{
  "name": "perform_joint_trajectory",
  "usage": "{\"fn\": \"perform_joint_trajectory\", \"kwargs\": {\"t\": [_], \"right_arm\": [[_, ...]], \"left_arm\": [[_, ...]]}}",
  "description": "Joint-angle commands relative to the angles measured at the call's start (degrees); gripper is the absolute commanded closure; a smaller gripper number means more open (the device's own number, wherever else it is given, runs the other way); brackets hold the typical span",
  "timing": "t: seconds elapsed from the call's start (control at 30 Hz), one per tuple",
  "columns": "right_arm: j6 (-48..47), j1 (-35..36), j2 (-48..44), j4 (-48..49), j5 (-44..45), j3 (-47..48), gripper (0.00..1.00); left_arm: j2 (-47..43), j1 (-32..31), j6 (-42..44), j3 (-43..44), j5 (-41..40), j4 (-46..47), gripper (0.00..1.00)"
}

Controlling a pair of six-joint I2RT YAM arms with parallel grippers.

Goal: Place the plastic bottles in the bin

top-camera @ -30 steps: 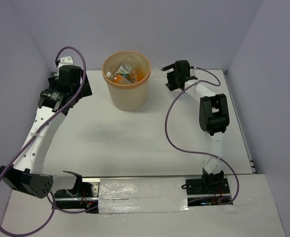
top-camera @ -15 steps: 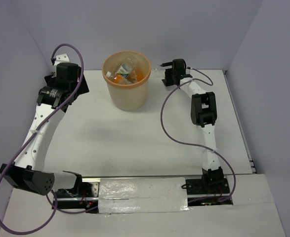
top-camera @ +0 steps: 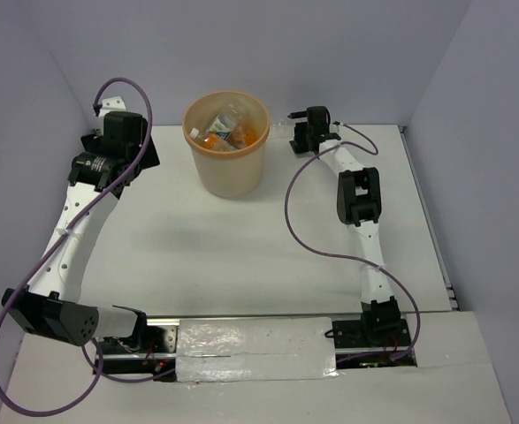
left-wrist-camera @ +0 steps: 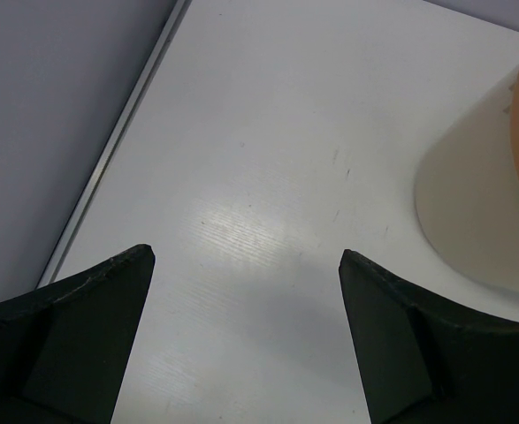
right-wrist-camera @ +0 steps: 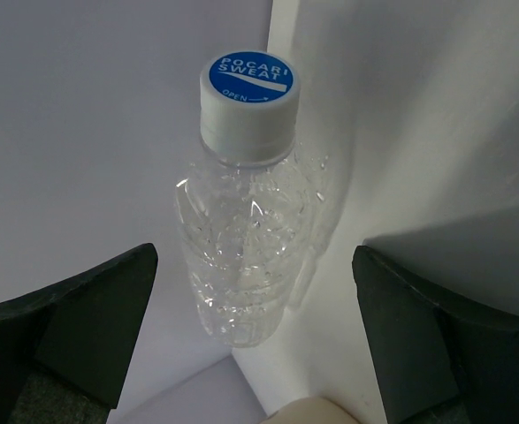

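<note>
Note, against one second ago, the right arm with elbow drawn inward toward the middle of the table and forearm stretched toward the far edge; left arm shifted only slightly. Find the left gripper released, jaws wide, grasping nothing, above bare tabletop near the left side of the bin. Find the right gripper likewise released, jaws spread to either side of a clear bottle with a blue-and-white cap, apart from it. Locate that bottle close against the lilac wall at the far edge; locate the other plastic bottles heaped inside the bin. Judge the step in hand as the approach to the only bottle seen outside the bin. For the next move: advance to straddle the body, close gently on the thin crinkled plastic, lift, carry left over the rim, let go. Expect denting or slipping under a hard or off-centre squeeze. Find this bottle only faintly in the top view, partly hidden, between the bin and the right gripper. Cannot tell whether upright or lying, nor whether touching the wall. Cannot count the bottles in the bin. Only part of the bin, cream side and orange rim, in the left wrist view.
</note>
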Motion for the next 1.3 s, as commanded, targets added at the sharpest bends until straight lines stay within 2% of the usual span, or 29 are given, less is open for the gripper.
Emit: {"fn": "perform_joint_trajectory", "kwargs": {"t": [0.0, 0.1, 0.23, 0.33, 0.37, 0.47, 0.53, 0.57, 0.67, 0.73, 0.77, 0.83, 0.87, 0.9, 0.97, 1.0, 1.1, 1.27], "right_arm": [[1.26, 0.24, 2.77, -0.57, 2.67, 4.64, 0.02], [0.74, 1.03, 6.2, -2.85, 3.99, 9.74, 0.02], [2.23, 1.38, 6.91, -1.8, 4.34, 8.0, 0.08], [2.32, 1.65, 5.95, -0.67, 4.52, 5.81, 0.25], [2.41, 1.47, 5.25, -0.31, 4.61, 4.85, 0.35], [1.53, 1.39, -0.02, 1.19, 5.83, -3.56, 0.41], [0.91, 1.56, -7.56, 4.07, 8.29, -9.98, 0.41], [0.65, 1.47, -10.81, 5.83, 9.26, -18.02, 0.42], [-2.07, 0.33, -24.17, 9.63, 12.95, -28.35, 0.44], [-6.63, -0.63, -31.37, 9.63, 15.58, -36.79, 0.44], [-8.65, -1.33, -38.81, 9.63, 16.2, -41.78, 0.44], [-15.67, -1.86, -46.84, 6.49, 20.31, -45.94, 0.44], [-18.13, -2.13, -55.06, 5.85, 21.91, -50.31, 0.45], [-23.81, -2.22, -59.14, 5.85, 23.23, -52.27, 0.45], [-29.38, -2.31, -69.75, 5.32, 24.99, -56.4, 0.44], [-34.98, -2.31, -72.6, 5.41, 24.65, -56.94, 0.44], [-42.91, -1.34, -81.38, 3.22, 23.34, -57.04, 0.44], [-49.88, 1.82, -85.2, -5.13, 22.72, -48.1, 0.46]], "left_arm": [[-0.29, 0.43, -0.08, 1.93, -1.47, 0.78, 0.0], [-0.38, 0.43, 0.01, 1.76, -1.47, 1.04, 0.0], [-0.11, 0.43, 0.19, 2.11, -2.25, 0.69, 0.0], [-0.02, 0.43, 0.19, 2.02, -2.61, 0.6, 0.01], [-0.2, 0.43, 0.1, 1.93, -2.52, 0.6, 0.01], [-0.55, 0.43, -0.16, 1.76, -1.82, 0.51, 0.01], [-0.82, 0.43, -0.25, 1.58, -1.29, 0.6, 0.0], [-1.16, 0.43, -0.34, 1.58, -0.6, 0.51, 0.01], [-2.31, 0.43, -0.6, 1.23, 0.64, 0.51, 0.0], [-3.1, 0.43, -0.69, 0.53, 1.52, 0.95, 0.0], [-3.54, 0.43, -0.6, 0.35, 1.61, 1.04, 0.0], [-4.15, 0.43, -0.69, -0.17, 2.22, 1.65, 0.0], [-4.33, 0.43, -0.78, -0.44, 2.57, 1.92, 0.01], [-4.51, 0.52, -1.04, -0.53, 3.27, 2.09, 0.0], [-4.95, 0.6, -1.04, -0.97, 5.99, 2.27, 0.0], [-4.95, 0.6, -1.3, -0.8, 6.7, 1.92, 0.0], [-5.03, 0.6, -2.35, -0.97, 8.9, 1.22, 0.0], [-7.32, 0.6, -4.37, -3.26, 14.08, 3.41, 0.0]]}}
